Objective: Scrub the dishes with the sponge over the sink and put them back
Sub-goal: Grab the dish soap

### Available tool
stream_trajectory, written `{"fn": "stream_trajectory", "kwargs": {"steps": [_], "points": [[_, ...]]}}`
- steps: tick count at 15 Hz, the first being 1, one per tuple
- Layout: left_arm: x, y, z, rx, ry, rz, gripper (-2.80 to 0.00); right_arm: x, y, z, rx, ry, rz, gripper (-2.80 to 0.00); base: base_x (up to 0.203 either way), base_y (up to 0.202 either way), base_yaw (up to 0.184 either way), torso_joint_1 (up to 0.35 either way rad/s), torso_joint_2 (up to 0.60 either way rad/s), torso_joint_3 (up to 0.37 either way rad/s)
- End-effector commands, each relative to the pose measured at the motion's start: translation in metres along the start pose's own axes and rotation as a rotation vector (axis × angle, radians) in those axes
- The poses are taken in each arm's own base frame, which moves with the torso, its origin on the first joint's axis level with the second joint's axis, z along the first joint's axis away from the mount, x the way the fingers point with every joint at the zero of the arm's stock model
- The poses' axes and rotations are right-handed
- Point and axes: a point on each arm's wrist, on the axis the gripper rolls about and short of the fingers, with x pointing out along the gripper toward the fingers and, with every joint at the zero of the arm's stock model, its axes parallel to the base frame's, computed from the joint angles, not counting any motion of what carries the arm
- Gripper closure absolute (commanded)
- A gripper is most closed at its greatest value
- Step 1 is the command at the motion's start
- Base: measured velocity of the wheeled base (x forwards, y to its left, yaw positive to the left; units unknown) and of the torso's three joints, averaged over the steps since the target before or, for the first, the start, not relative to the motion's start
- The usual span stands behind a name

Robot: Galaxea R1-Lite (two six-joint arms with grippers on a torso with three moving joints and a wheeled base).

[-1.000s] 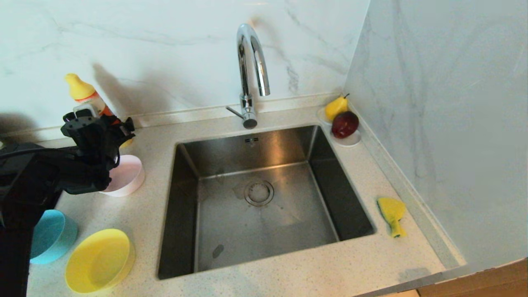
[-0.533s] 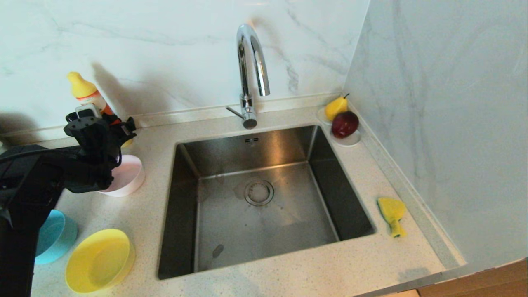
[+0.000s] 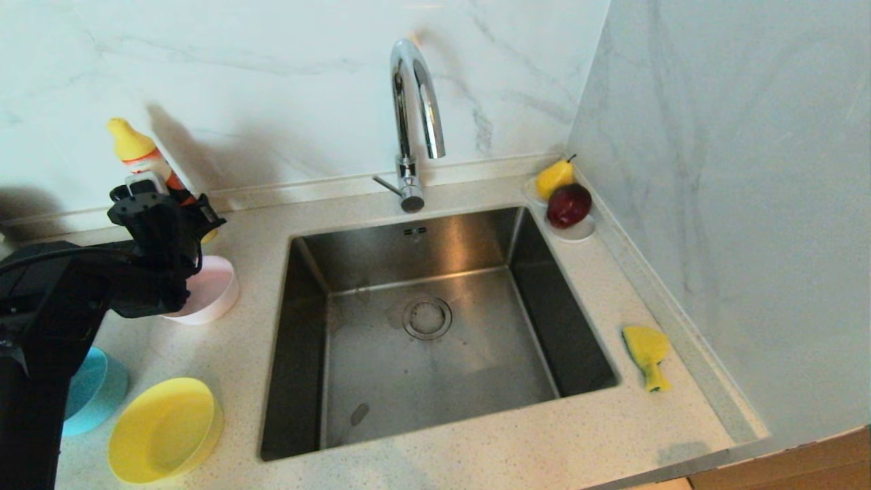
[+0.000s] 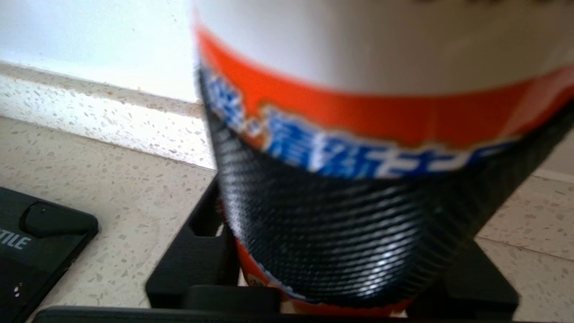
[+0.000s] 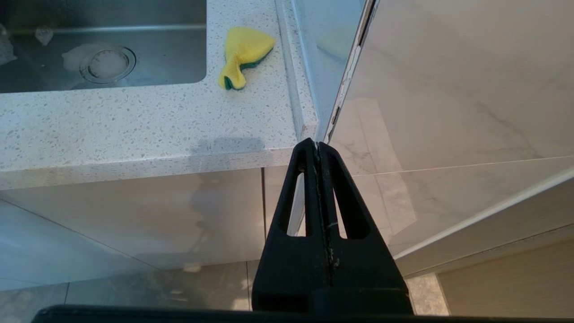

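My left gripper (image 3: pixel 178 204) is at the back left of the counter, its jaws closed against the sides of an orange-and-white detergent bottle (image 3: pixel 136 153) with a yellow cap. In the left wrist view the bottle (image 4: pixel 358 112) fills the space between the black fingers (image 4: pixel 193 255). The pink bowl (image 3: pixel 214 289) stands just in front of that hand, partly hidden by it. The blue bowl (image 3: pixel 95 388) and yellow bowl (image 3: pixel 163 429) sit nearer the front left. The sponge (image 3: pixel 646 350) (image 5: pixel 244 51) lies right of the sink (image 3: pixel 476 381). My right gripper (image 5: pixel 317 146) hangs shut just beyond the counter's front right corner.
The chrome tap (image 3: pixel 412 102) rises behind the sink. A white saucer (image 3: pixel 578 235) with a pear and a dark red apple stands at the back right corner. Marble walls close off the back and right. A flat black object (image 4: pixel 40 251) lies on the counter near the bottle.
The left gripper's fingers have drawn in from wide open onto the bottle. The arm shifted only slightly. The bowls, the sponge and the right arm have not moved.
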Motion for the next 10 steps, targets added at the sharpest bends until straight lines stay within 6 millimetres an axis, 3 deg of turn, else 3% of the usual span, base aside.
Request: {"fn": "stream_trajectory", "kwargs": {"steps": [1,4,10], "points": [[0.000,0.000,-0.001,-0.001,-0.002,0.001,0.00,0.000,0.000,0.000,-0.001,0.001,0.001,0.00,0.000,0.000,0.000,0.000,0.00,0.000],[0.001,0.000,0.001,-0.005,-0.011,0.003,0.00,0.000,0.000,0.000,-0.001,0.000,-0.001,0.00,0.000,0.000,0.000,0.000,0.00,0.000],[-0.002,-0.001,0.035,-0.017,-0.064,0.037,0.00,0.000,0.000,0.000,-0.001,0.001,0.001,0.00,0.000,0.000,0.000,0.000,0.00,0.000]]}}
